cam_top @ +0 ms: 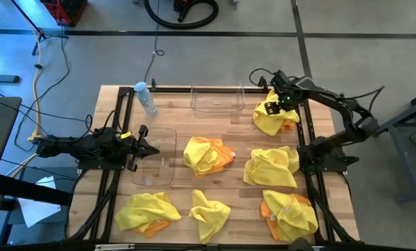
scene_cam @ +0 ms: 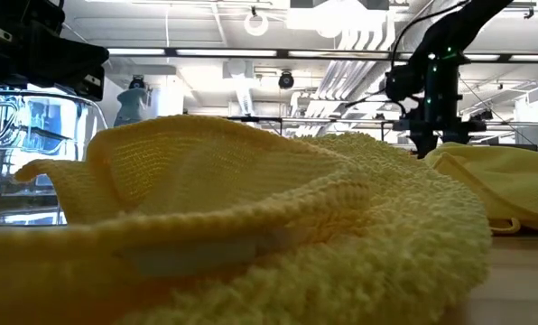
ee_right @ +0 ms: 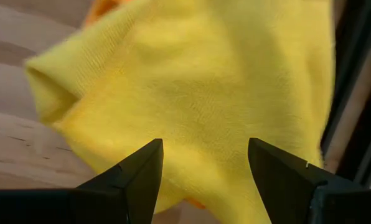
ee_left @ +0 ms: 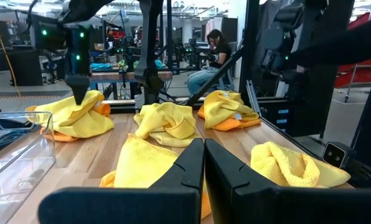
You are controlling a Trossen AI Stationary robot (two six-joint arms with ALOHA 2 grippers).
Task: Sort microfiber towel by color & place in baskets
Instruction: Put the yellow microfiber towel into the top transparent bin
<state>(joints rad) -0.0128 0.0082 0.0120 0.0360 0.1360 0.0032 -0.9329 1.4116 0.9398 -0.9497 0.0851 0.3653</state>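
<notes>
Several rumpled yellow and orange microfiber towels lie on the wooden table. One pile [cam_top: 274, 120] is at the far right, yellow over orange. My right gripper [cam_top: 276, 104] [ee_right: 204, 149] points down over it, open, one finger on each side of the yellow cloth [ee_right: 198, 81]. Other piles lie at the centre [cam_top: 206, 155], centre right [cam_top: 271, 167] and along the near edge [cam_top: 209, 213]. One clear basket [cam_top: 217, 99] stands at the far middle, another [cam_top: 154, 167] at the left. My left gripper [cam_top: 152, 148] [ee_left: 204, 146] hangs level over the left basket, shut on nothing. My right gripper comes at the far-right pile's yellow top layer [ee_right: 204, 124] from above, pointing down, fingers spread. Its fingertips [ee_left: 79, 96] are at the height of the pile's top. I cannot tell whether they touch the cloth.
A clear water bottle with a blue cap [cam_top: 146, 99] lies at the far left, near the left basket. Black frame rails [cam_top: 307, 160] run along both sides of the table. A person [ee_left: 213, 46] sits in the room beyond the table.
</notes>
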